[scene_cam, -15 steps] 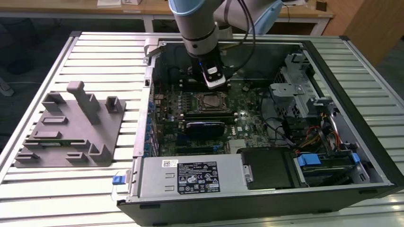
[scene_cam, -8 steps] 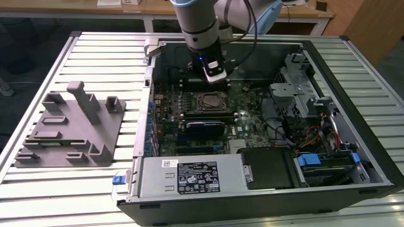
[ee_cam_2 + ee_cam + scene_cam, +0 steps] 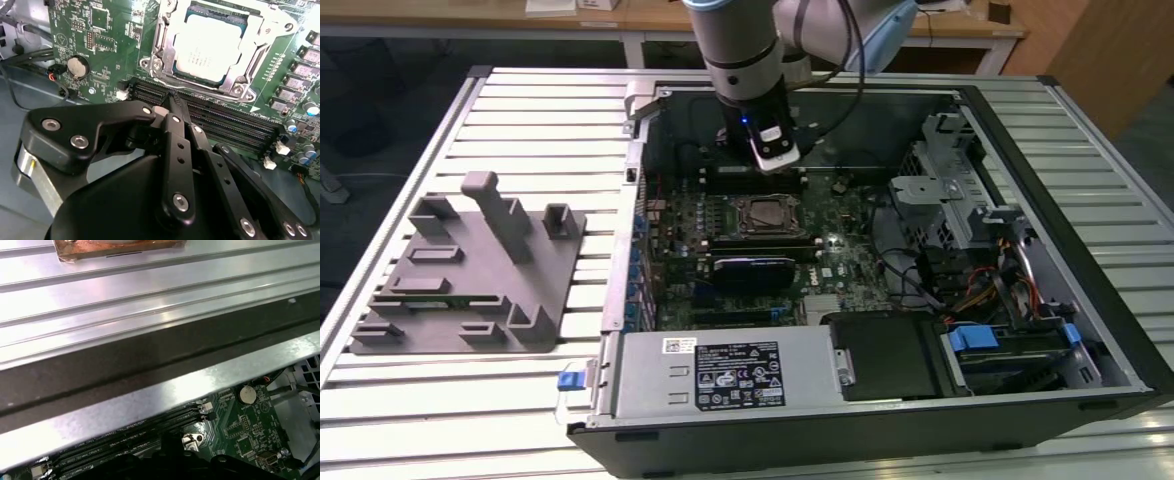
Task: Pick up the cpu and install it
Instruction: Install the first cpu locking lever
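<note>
Computer case (image 3: 1107,330) lies open on slatted table (image 3: 520,110). Fixture block (image 3: 467,270) on table at the exterior view's left, apart from case. Motherboard (image 3: 854,260) on case floor; cpu (image 3: 210,42) sits in socket (image 3: 252,55), mid-board. Memory slots (image 3: 225,120) just beside socket. Power supply (image 3: 720,370) at near edge; drive cage (image 3: 947,190) at the exterior view's right.

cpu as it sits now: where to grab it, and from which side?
The cpu lies flat, closely ringed by the metal frame, so only its pale top is exposed and its thin edges look hemmed in. Come straight down from above and pinch two opposite edges, if the frame leaves room; I cannot tell that from here. A sideways approach looks blocked.
</note>
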Tool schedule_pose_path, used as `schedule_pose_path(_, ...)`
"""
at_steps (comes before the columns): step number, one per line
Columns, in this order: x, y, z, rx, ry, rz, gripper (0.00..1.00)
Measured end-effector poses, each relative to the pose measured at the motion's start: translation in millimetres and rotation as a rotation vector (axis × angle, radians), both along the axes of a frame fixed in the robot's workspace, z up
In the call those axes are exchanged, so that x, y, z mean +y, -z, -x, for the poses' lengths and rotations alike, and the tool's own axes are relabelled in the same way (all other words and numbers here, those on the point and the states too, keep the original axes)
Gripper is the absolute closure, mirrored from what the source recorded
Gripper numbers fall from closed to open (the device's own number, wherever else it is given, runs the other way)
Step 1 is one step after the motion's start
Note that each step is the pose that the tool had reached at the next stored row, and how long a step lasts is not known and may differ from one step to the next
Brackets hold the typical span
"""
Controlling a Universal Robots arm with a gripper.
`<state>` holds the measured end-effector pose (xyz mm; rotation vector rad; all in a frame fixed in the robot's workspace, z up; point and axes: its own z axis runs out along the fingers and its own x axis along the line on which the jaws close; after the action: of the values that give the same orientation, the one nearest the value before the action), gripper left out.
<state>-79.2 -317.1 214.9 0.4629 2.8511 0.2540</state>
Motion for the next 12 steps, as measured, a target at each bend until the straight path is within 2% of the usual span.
schedule_pose_path(3,0.0,0.1,-2.4,0.0044,0.000,0.0063,0.89)
schedule_pose_path(6,0.0,0.3,-6.5,0.0144,0.000,0.0116,0.89)
schedule_pose_path(7,0.0,0.4,-7.9,0.0200,0.000,0.0128,0.89)
schedule_pose_path(9,0.0,0.6,-10.3,0.0362,0.000,0.0138,0.89)
schedule_pose_path(12,-0.1,0.8,-13.6,0.0694,0.000,0.0141,0.89)
